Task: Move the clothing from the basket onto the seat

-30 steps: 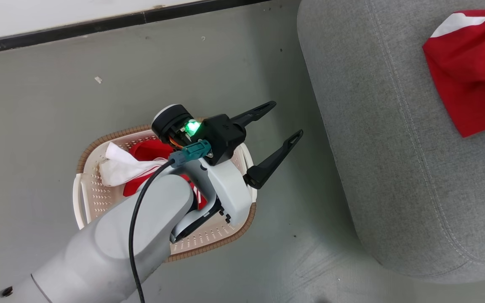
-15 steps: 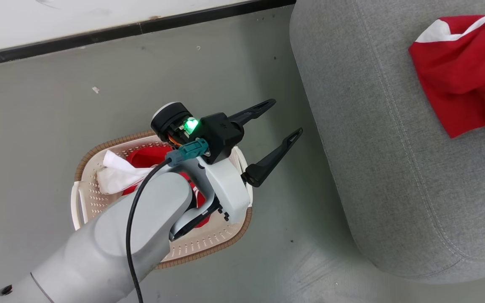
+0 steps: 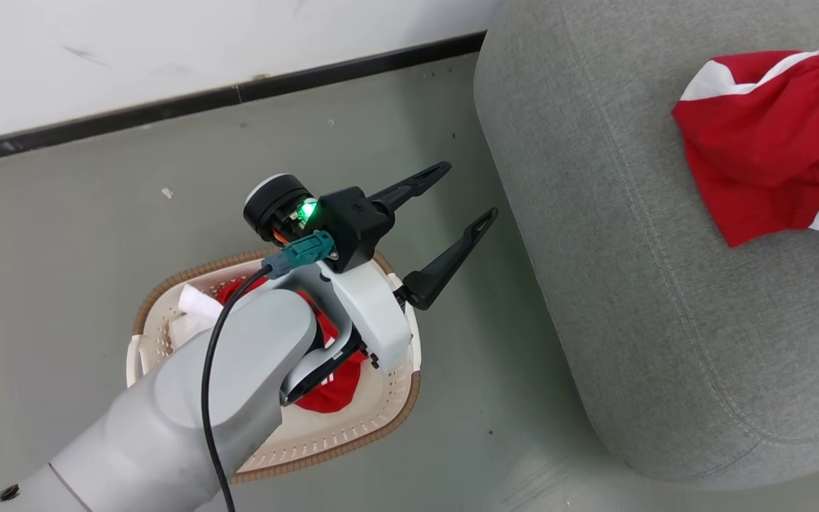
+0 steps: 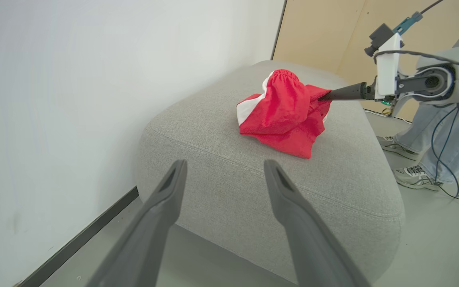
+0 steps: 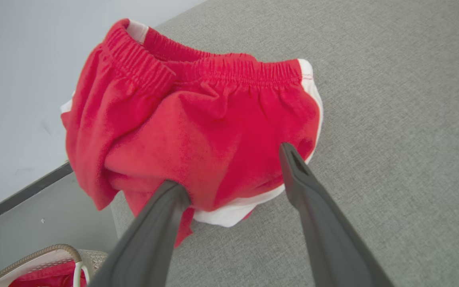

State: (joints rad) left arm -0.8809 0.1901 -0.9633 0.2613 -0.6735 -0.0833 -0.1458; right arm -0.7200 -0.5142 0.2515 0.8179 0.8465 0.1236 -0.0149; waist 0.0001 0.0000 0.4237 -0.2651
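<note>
One piece of clothing (image 3: 765, 163), red shorts with white panels, lies bunched on the grey seat (image 3: 630, 299). My right gripper (image 5: 229, 167) is open, its fingers spread at the near edge of the shorts (image 5: 197, 131) and touching the fabric. The left wrist view shows a right finger (image 4: 345, 92) against the shorts (image 4: 283, 115). A second red garment (image 3: 331, 387) lies in the basket (image 3: 381, 419), mostly hidden under my left arm. My left gripper (image 3: 468, 190) is open and holds nothing, above the floor between basket and seat.
A white wall with a dark baseboard (image 3: 239, 92) runs behind the basket. Grey floor (image 3: 495, 398) separates basket and seat. A person's legs and shoes (image 4: 420, 159) with trailing cables stand beyond the seat's far side. The basket rim (image 5: 50, 253) shows below the seat's edge.
The head camera has tilted, shifting the whole picture. The shorts have slumped into a looser heap on the seat. My left gripper has stayed open in the same pose.
</note>
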